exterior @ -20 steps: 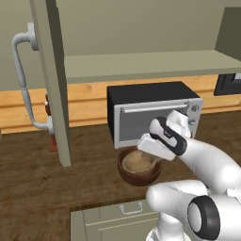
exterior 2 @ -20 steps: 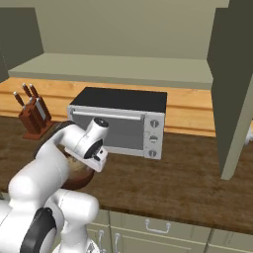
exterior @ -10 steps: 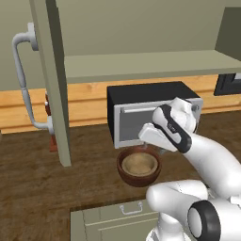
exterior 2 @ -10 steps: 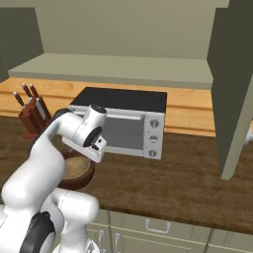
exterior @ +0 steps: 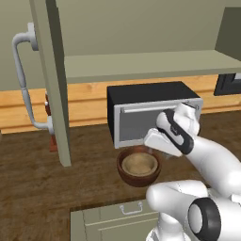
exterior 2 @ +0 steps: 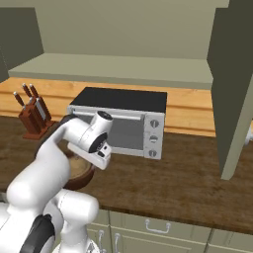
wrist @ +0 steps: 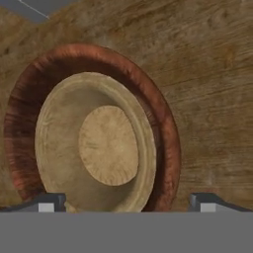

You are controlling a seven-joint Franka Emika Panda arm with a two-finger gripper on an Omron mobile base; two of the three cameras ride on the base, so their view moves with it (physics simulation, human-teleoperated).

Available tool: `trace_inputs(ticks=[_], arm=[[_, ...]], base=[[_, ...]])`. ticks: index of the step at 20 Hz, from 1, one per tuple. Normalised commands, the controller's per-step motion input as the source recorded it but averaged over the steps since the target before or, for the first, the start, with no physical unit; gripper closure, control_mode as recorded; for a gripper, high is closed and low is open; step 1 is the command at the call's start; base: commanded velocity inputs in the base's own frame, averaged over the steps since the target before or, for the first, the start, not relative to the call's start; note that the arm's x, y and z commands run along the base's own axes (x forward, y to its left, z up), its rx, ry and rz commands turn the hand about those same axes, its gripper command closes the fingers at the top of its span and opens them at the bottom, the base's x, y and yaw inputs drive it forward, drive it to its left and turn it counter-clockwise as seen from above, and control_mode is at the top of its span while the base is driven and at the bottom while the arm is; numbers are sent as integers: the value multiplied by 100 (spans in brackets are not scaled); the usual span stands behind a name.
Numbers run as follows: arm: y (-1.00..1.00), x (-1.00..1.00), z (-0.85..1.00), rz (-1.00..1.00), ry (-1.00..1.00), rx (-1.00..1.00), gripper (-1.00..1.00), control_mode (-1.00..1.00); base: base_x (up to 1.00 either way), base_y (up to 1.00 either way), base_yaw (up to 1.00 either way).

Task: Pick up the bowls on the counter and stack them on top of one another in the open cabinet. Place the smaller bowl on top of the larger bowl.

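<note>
Already the small bowl (wrist: 99, 148) is sitting inside the big bowl (wrist: 163, 123) on the counter (exterior: 28, 197), not yet in the cabinet (exterior: 141, 63). Gripper (wrist: 126, 201) is hovering above, fingers wide, empty. Next: grasping the pair's rim, lifting past the toaster oven (exterior: 150, 110) just behind.

From the base I saw my white arm rise, bend at a dark-ringed elbow and fold forward, its wrist turned so the hand pointed down and away from me. The tool (exterior: 149, 139) hung at the end of that wrist, seen on the arm's far side from the right camera (exterior 2: 101, 157). Its two dark fingertips (wrist: 49, 202) stood wide apart, spread open with nothing gripped between them.
</note>
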Motion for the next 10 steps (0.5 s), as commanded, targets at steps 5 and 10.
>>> trace_inputs(ticks=[5, 10], arm=[[-1, 0, -50, 0, 5, -2, -100, -100], [-2, 6, -43, 1, 2, 0, -100, -100]], base=[[0, 0, 0], [0, 0, 0]])
